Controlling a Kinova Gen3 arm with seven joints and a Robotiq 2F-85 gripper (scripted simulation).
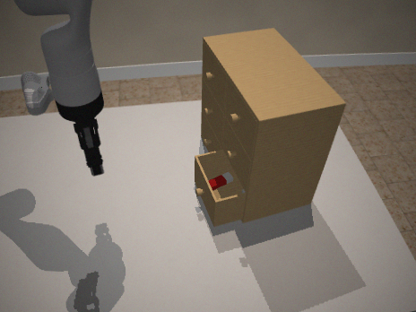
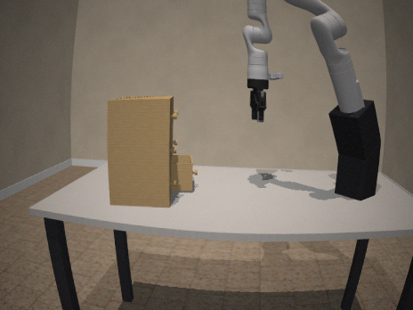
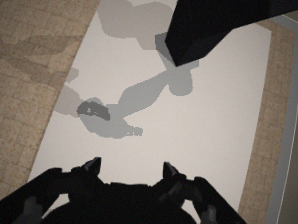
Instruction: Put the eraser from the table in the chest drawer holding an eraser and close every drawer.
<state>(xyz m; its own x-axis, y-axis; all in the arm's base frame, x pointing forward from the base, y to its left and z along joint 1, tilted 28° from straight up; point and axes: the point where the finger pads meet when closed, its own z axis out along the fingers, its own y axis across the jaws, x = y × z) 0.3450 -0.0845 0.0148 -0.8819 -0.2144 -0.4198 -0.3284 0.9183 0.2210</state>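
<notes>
The wooden chest (image 1: 269,121) stands on the white table, with small knobs on several drawer fronts. Its lowest drawer (image 1: 220,193) on the near side is pulled partly out and stays level. Inside it lies a red piece with a pale grey end (image 1: 221,181); I cannot tell whether this is one eraser or two. I see no eraser lying on the table top in any view. My gripper (image 1: 95,170) hangs high above the table, well to the left of the chest, pointing down, open and empty. It also shows in the exterior view (image 2: 258,118) and the wrist view (image 3: 130,167).
The arm's black base (image 2: 356,151) stands at the table's far end from the chest (image 2: 140,151); it also shows in the wrist view (image 3: 210,25). The open drawer (image 2: 184,171) juts toward the arm. The arm's shadow falls on the table below the gripper.
</notes>
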